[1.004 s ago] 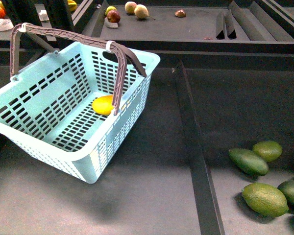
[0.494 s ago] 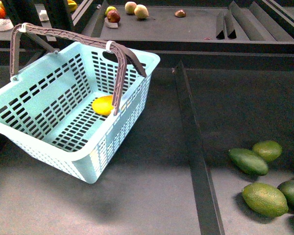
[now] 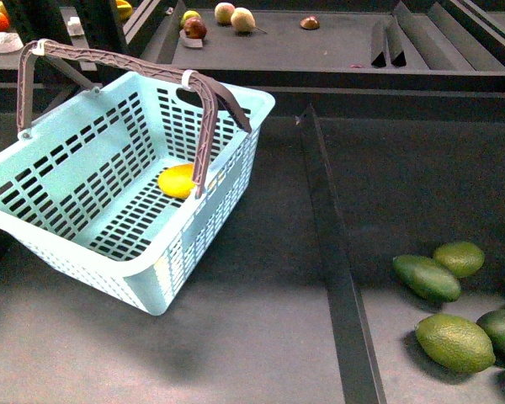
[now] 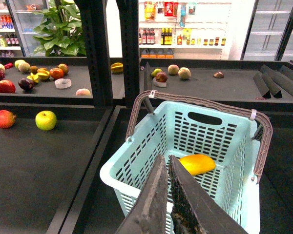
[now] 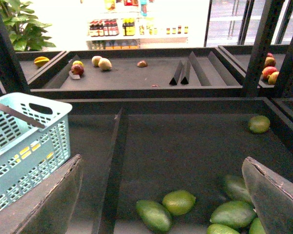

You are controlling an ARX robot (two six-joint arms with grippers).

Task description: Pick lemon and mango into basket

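The pale teal basket (image 3: 236,94) stands at the left, tilted, with its brown handles raised. The lemon (image 3: 177,180) lies on its slotted floor near the right-hand wall; the left wrist view shows it as a yellow-orange oval (image 4: 197,164). Several green oval fruits (image 3: 454,341) lie at the right. My left gripper (image 4: 167,157) is shut and empty, above the basket (image 4: 205,136). My right gripper (image 5: 162,158) is wide open and empty above the green fruits (image 5: 178,202), with the basket (image 5: 24,141) off to one side. Neither gripper shows in the front view.
A raised dark rail (image 3: 328,252) divides the basket's bay from the green fruits' bay. A back shelf (image 3: 269,46) holds small fruits and wedge dividers (image 3: 387,42). In the left wrist view a green apple (image 4: 46,120) and a red fruit (image 4: 4,118) lie in another bay.
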